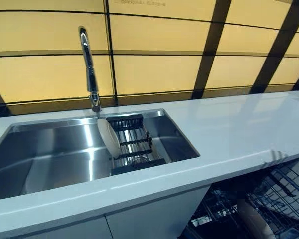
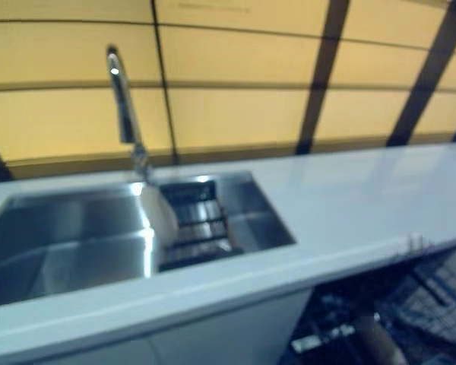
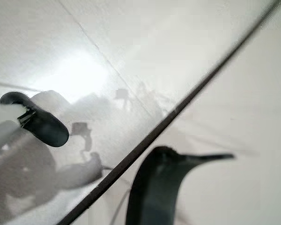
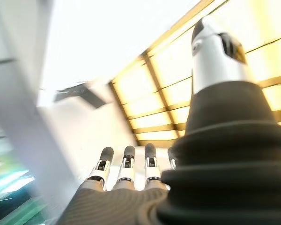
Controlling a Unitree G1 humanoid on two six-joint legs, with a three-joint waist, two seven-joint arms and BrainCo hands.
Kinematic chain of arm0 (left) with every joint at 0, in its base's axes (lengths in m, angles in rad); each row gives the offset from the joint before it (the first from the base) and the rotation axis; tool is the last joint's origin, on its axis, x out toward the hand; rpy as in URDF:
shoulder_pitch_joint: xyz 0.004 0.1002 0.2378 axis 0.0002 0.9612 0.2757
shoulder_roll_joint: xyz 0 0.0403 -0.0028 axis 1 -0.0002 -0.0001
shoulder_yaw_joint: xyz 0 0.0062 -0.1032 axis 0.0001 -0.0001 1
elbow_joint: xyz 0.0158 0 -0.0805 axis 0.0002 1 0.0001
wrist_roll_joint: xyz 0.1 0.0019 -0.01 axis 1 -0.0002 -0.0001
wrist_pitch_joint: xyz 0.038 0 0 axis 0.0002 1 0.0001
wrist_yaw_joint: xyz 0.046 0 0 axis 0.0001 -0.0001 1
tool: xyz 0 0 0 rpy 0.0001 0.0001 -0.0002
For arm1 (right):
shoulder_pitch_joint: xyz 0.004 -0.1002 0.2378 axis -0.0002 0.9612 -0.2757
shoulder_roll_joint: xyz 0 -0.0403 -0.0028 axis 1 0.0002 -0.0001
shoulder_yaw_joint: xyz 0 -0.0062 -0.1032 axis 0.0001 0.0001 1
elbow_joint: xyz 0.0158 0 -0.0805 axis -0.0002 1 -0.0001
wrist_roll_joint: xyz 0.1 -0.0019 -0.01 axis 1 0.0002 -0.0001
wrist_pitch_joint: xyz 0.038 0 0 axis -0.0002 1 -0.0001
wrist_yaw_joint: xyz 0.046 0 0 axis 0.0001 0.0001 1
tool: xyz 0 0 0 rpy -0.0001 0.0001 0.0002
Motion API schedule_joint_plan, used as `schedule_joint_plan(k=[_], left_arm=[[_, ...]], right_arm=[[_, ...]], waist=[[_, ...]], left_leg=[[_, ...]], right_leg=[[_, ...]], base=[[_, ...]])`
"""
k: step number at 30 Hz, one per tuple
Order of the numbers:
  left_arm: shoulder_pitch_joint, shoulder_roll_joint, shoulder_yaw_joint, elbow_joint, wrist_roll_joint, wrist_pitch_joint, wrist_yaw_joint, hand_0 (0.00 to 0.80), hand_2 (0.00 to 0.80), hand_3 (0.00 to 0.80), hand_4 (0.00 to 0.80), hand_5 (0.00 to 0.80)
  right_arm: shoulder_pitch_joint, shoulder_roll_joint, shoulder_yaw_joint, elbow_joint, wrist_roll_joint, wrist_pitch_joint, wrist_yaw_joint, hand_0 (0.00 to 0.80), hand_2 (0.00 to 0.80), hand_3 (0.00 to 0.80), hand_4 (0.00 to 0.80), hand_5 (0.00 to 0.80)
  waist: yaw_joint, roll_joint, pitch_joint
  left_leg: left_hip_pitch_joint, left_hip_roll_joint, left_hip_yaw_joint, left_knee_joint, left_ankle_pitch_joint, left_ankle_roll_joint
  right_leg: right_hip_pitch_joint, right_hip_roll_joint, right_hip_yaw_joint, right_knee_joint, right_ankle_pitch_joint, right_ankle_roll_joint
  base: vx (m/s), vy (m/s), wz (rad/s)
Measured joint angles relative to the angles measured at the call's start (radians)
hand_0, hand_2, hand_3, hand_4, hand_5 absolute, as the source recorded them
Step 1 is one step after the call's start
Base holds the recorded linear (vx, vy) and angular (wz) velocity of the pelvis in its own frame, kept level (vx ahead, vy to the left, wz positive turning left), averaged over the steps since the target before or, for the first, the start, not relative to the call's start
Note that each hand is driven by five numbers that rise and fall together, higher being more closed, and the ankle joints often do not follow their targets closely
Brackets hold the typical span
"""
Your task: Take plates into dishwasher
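**Inspector:** State the position of the plate.

**Assistant:** One white plate (image 1: 108, 138) stands on edge in the dark wire rack (image 1: 133, 144), which sits at the right end of the steel sink (image 1: 50, 159), just below the tap (image 1: 89, 69). The dishwasher basket (image 1: 269, 199) is pulled out under the worktop (image 1: 239, 134), at the near right. Something pale and round shows in the basket; I judge it a plate, but cannot confirm.

**Inspector:** And the hands?

**Assistant:** Neither hand appears in the head views. The right hand (image 4: 126, 176), in its own wrist view, has its fingers straight and apart, holding nothing, well clear of the sink. The left hand (image 3: 42, 124) shows only a dark tip or two against a pale surface; its fingers are apart.

**Inspector:** Recommendation for the step in hand?

**Assistant:** The step is reaching for the plate. I advise approaching from above, clear of the tap, with the fingers on one face, the thumb on the other, near the top rim. Lift straight up out of the wires before moving right. The risk is the rim catching on the rack or slipping on a wet surface.
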State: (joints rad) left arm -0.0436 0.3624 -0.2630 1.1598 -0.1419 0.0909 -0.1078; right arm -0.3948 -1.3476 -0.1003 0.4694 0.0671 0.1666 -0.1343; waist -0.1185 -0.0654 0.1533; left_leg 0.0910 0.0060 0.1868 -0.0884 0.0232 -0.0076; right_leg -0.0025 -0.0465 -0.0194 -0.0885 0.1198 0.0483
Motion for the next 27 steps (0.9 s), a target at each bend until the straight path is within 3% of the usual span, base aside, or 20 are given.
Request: schedule_joint_plan(k=[6,10,15,20,21,27], left_arm=[[0.001,-0.001,0.001,-0.001,-0.003,0.0,0.001,0.0,0.0,0.0,0.0,0.0],[-0.005,-0.001,0.003,-0.001,-0.01,0.001,0.002,0.0,0.0,0.0,0.0,0.0],[-0.002,-0.001,0.009,0.0,-0.021,0.006,0.009,0.0,0.0,0.0,0.0,0.0],[-0.006,0.003,0.01,-0.001,-0.03,0.009,0.014,0.0,0.0,0.0,0.0,0.0],[-0.009,0.005,0.01,-0.005,-0.03,0.013,0.015,0.0,0.0,0.0,0.0,0.0],[-0.019,0.014,0.011,-0.006,-0.033,0.021,0.022,0.0,0.0,0.0,0.0,0.0]], right_arm=[[-0.187,-0.006,0.209,-0.054,-0.13,-0.077,-0.005,0.0,0.0,0.0,0.0,0.0],[-0.252,-0.006,0.277,-0.071,-0.151,-0.12,-0.005,0.0,0.0,0.0,0.0,0.0],[-0.351,-0.005,0.396,-0.133,-0.279,-0.208,-0.006,0.0,0.0,0.0,0.0,0.0],[-0.426,0.001,0.473,-0.142,-0.393,-0.277,-0.006,0.0,0.0,0.0,0.0,0.0],[-0.476,0.001,0.538,-0.147,-0.466,-0.331,-0.006,0.0,0.0,0.0,0.0,0.0],[-0.557,0.009,0.649,-0.15,-0.632,-0.4,-0.013,0.0,0.0,0.0,0.0,0.0]], waist=[[0.042,-0.002,0.002],[0.069,-0.009,0.006],[0.107,-0.032,0.021],[0.108,-0.052,0.031],[0.122,-0.065,0.038],[0.16,-0.094,0.051]], left_leg=[[-0.017,-0.007,-0.047,0.003,0.012,0.004],[-0.025,-0.009,-0.066,0.003,0.017,0.004],[-0.037,-0.01,-0.091,0.004,0.024,0.003],[-0.046,-0.011,-0.116,0.004,0.031,0.002],[-0.049,-0.01,-0.127,0.004,0.033,0.001],[-0.052,-0.011,-0.15,0.005,0.037,0.0]], right_leg=[[0.004,-0.011,-0.047,0.001,-0.003,0.001],[0.005,-0.013,-0.06,0.0,-0.006,0.003],[0.003,-0.015,-0.086,0.002,-0.008,0.004],[0.007,-0.018,-0.105,0.002,-0.013,0.01],[0.009,-0.018,-0.113,0.003,-0.013,0.01],[0.02,-0.019,-0.132,0.003,-0.02,0.018]], base=[[-0.007,-0.009,0.22],[-0.022,0.0,0.18],[-0.011,-0.013,0.14],[0.014,-0.031,0.19],[0.012,-0.018,0.11],[0.018,-0.033,0.16]])
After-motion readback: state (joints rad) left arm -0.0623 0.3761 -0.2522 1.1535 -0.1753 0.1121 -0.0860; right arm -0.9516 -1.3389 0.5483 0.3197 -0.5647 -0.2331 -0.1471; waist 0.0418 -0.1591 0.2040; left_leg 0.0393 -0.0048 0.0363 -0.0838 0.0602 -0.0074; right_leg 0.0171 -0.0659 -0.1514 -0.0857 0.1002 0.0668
